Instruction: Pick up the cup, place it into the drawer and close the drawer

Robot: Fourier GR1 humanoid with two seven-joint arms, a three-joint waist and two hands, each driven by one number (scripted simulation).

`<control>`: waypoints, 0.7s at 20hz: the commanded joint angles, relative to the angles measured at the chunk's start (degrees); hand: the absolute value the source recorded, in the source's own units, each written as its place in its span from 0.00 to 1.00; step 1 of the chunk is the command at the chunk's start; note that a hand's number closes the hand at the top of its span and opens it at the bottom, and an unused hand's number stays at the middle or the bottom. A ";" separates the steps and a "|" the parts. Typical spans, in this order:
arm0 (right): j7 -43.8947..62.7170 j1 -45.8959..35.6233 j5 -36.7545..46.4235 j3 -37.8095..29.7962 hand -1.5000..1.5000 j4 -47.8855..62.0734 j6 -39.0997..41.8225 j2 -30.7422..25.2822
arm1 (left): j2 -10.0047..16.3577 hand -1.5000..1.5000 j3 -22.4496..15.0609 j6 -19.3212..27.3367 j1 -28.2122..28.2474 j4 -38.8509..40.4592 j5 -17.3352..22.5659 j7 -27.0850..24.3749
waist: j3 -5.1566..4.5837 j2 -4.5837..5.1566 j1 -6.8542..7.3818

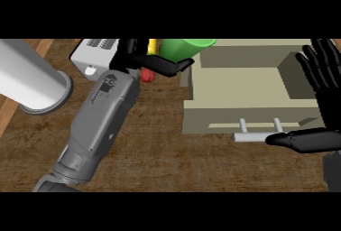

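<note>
You see a dark brown wood-grain counter under flat, even light. A big pale grey cylinder sits on it. A white box with vent slots is just right of the cylinder, and a lighter wooden strip runs left of it.

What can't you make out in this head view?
Head view:
- Green cup: lower part hidden by the left hand curled round it.
- Red item and yellow item: mostly behind that hand, unidentifiable.
- Drawer handle: right end hidden by the thumb of the right hand.
- Right hand: cut off by the right edge.
</note>
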 commanded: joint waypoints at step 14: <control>-1.78 -4.56 0.54 2.01 0.00 2.86 0.44 1.30 | -0.26 1.00 -12.72 14.00 -20.62 26.74 7.45 11.73 | 0.08 1.60 -5.58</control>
